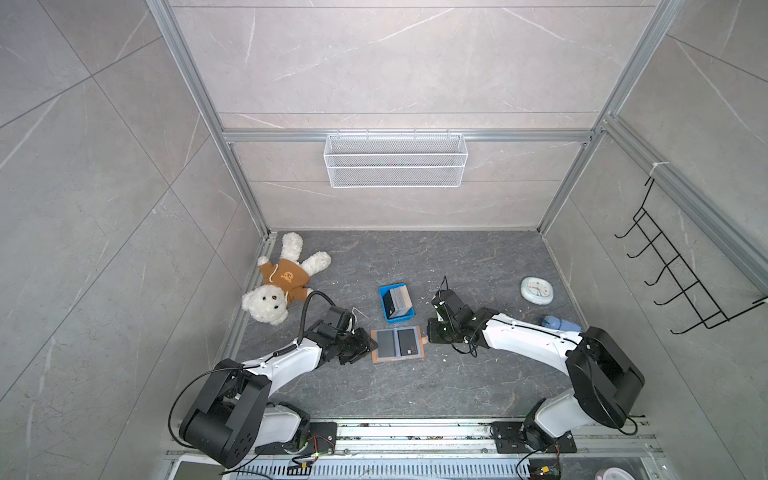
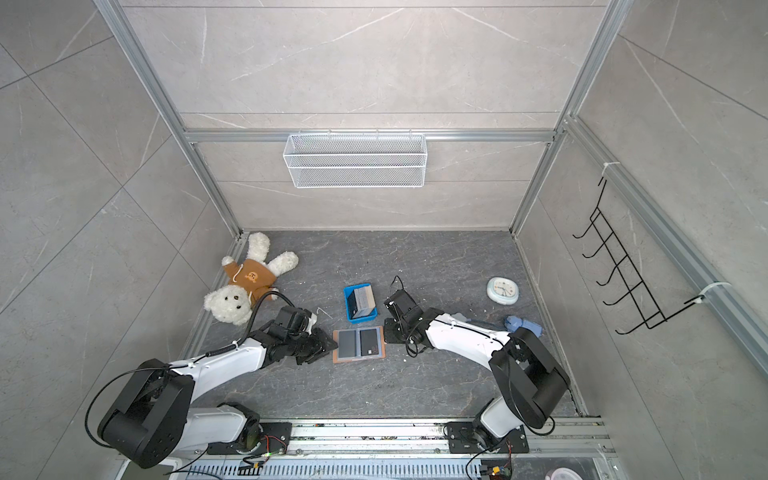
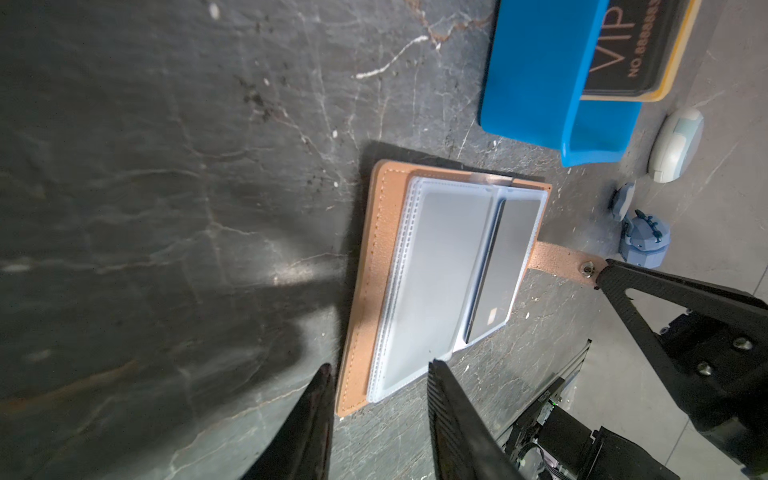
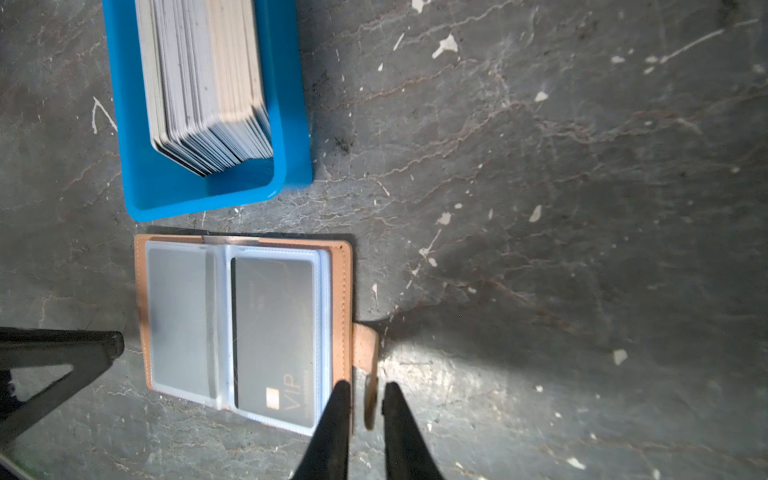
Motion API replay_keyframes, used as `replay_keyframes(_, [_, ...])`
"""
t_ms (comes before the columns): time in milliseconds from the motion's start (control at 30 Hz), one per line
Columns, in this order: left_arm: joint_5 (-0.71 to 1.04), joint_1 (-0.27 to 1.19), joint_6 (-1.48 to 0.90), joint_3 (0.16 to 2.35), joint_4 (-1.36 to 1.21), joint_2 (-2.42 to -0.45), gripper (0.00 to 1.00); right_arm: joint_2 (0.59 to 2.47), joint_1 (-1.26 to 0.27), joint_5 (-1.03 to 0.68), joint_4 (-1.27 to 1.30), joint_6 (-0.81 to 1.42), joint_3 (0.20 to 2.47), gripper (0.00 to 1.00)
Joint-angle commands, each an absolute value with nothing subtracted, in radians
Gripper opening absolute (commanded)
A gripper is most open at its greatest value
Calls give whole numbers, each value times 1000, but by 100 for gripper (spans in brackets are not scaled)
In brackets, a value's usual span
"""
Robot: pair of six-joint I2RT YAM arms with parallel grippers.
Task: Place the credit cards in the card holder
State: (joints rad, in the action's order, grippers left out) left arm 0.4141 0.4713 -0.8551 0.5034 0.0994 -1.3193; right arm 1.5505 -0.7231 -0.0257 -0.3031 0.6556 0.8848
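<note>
- Right wrist view: the card holder (image 4: 341, 291) lies open and flat near the middle of the surface (image 4: 582, 208), with one black VIP card (image 4: 274, 332) in a clear sleeve.
- The credit cards (image 4: 208, 83) stand stacked in a blue tray (image 4: 129, 124), just beside the holder on the side toward the back edge.
- The right fingers (image 4: 332, 424) stand narrowly parted on either side of the strap (image 4: 365, 345); I cannot tell whether they pinch it.
- The left fingers (image 3: 449, 407) are spread at the holder's opposite edge.
</note>
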Motion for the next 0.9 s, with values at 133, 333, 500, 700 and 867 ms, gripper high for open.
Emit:
replay_keyframes(133, [448, 466, -837, 513, 72, -1353, 40, 1570, -719, -19, -328, 631, 908, 10])
replay_keyframes(333, [448, 466, -840, 509, 67, -1355, 40, 1580, -719, -11, -331, 629, 909, 11])
replay_keyframes(500, [445, 459, -839, 507, 72, -1350, 41, 1585, -718, -11, -331, 628, 912, 13])
replay_keyframes(700, [456, 453, -836, 516, 65, -1368, 43, 1580, -719, -4, -331, 627, 912, 8])
replay_keyframes(867, [472, 453, -828, 531, 56, -1393, 44, 1568, -719, 4, -337, 627, 905, 3])
